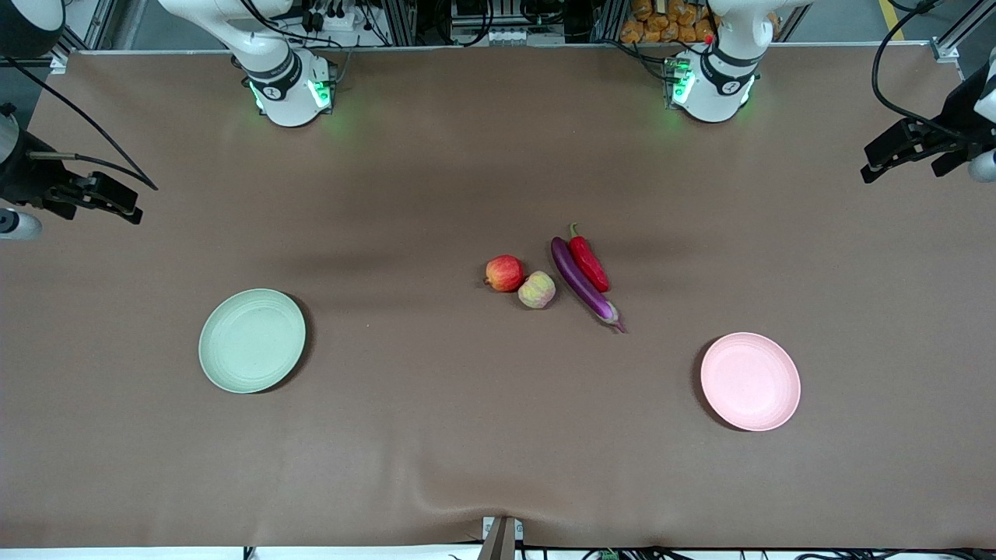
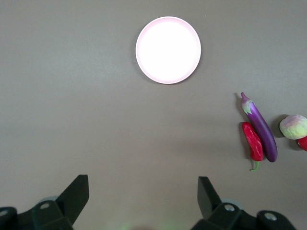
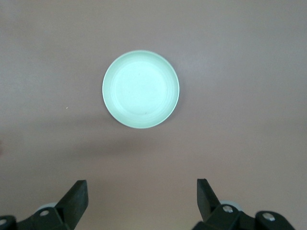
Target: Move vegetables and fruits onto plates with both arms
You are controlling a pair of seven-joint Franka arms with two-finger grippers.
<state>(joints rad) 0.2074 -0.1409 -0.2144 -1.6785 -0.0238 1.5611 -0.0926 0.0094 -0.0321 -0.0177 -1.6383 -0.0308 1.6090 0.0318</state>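
In the middle of the table lie a red apple (image 1: 504, 273), a pale yellow-green fruit (image 1: 537, 289) touching it, a long purple eggplant (image 1: 583, 281) and a red chili pepper (image 1: 588, 262) alongside the eggplant. A pale green plate (image 1: 251, 340) sits toward the right arm's end, a pale pink plate (image 1: 750, 380) toward the left arm's end; both are bare. My left gripper (image 1: 879, 165) is open and empty, up high over its end of the table. My right gripper (image 1: 124, 208) is open and empty, up high over its end. The left wrist view shows the pink plate (image 2: 168, 50), eggplant (image 2: 261, 127), chili (image 2: 253, 142) and pale fruit (image 2: 293, 126). The right wrist view shows the green plate (image 3: 140, 89).
The brown table cloth (image 1: 436, 435) has a slight wrinkle at the edge nearest the front camera. The arms' green-lit bases (image 1: 292, 93) stand along the edge farthest from it. Cables and racks lie off the table there.
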